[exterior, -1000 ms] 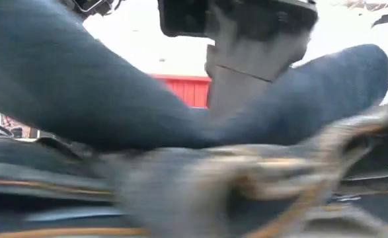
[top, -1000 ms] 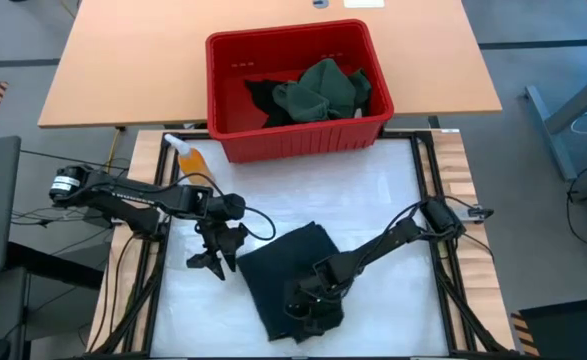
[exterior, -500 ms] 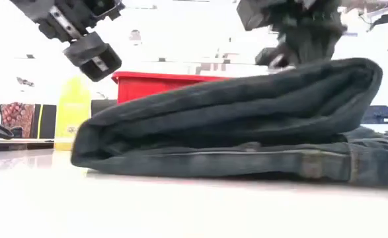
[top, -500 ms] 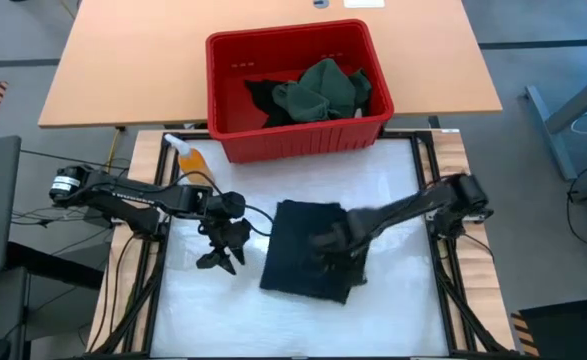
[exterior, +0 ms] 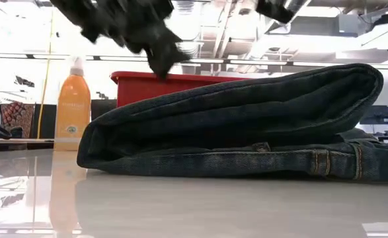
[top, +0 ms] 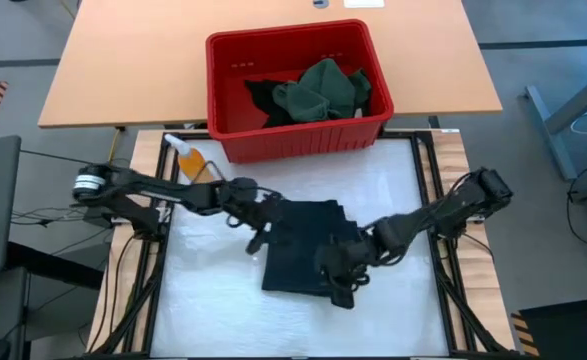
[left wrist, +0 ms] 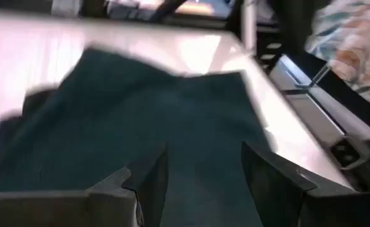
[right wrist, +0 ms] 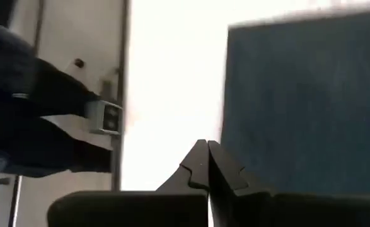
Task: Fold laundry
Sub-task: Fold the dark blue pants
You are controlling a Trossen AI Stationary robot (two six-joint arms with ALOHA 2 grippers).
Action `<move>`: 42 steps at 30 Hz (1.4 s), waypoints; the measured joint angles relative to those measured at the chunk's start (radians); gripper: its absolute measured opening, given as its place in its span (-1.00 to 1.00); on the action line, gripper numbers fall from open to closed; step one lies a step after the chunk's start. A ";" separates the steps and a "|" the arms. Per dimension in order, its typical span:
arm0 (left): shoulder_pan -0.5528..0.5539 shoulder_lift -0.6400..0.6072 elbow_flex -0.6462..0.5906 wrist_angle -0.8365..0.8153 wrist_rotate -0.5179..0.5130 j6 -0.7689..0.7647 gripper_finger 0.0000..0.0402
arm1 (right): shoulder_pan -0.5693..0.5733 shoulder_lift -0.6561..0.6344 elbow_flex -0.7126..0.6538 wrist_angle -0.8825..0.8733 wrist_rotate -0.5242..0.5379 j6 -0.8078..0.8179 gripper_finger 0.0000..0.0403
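Observation:
The laundry on the table is one dark blue denim garment [top: 303,240], folded into a thick rectangle whose lower layers lie flat on the white table [exterior: 246,125]. My left gripper [top: 261,228] hovers open over its left edge; in the left wrist view its fingers [left wrist: 203,180] stand apart above the cloth [left wrist: 140,107]. My right gripper [top: 341,285] is shut with nothing in it, raised above the garment's near right part [right wrist: 304,94]. More laundry, dark green garments [top: 323,85], lies in the red bin [top: 233,50].
The red bin stands on the far side of the table, straddling the wooden desk [top: 123,60]. An orange spray bottle [top: 188,158] stands at the far left corner [exterior: 73,99]. Bare white table [top: 203,310] lies on the garment's near side and to its left.
The garment, already a compact rectangle, has been slid toward the far edge and turned about square to the table. My right gripper, shut throughout, swept toward the far edge with it, then rose clear and drew back toward the near edge. My left gripper has moved right to the garment's left edge and tipped toward level.

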 joint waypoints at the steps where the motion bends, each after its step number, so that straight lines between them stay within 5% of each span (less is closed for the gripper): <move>1: 0.011 0.043 0.006 0.012 0.000 -0.010 -0.08 | 0.008 0.011 -0.017 0.004 0.006 0.023 -0.92; 12: 0.066 0.273 0.067 0.018 0.060 -0.108 -0.08 | 0.097 0.041 -0.284 0.145 0.032 0.310 -0.92; 23: -0.045 0.274 0.067 0.051 0.246 -0.209 -0.08 | 0.146 -0.024 -0.298 -0.212 -0.029 0.344 -0.92; 30: 0.042 0.156 0.150 0.137 0.331 -0.211 -0.08 | 0.124 -0.234 -0.257 -0.226 -0.017 0.341 -0.92; 37: 0.025 0.117 0.257 0.074 0.175 0.029 -0.08 | 0.130 -0.362 -0.260 -0.169 0.396 0.699 -0.92; 42: 0.012 0.232 0.322 -0.074 0.034 0.155 -0.08 | 0.132 -0.234 -0.289 -0.075 0.445 0.893 -0.92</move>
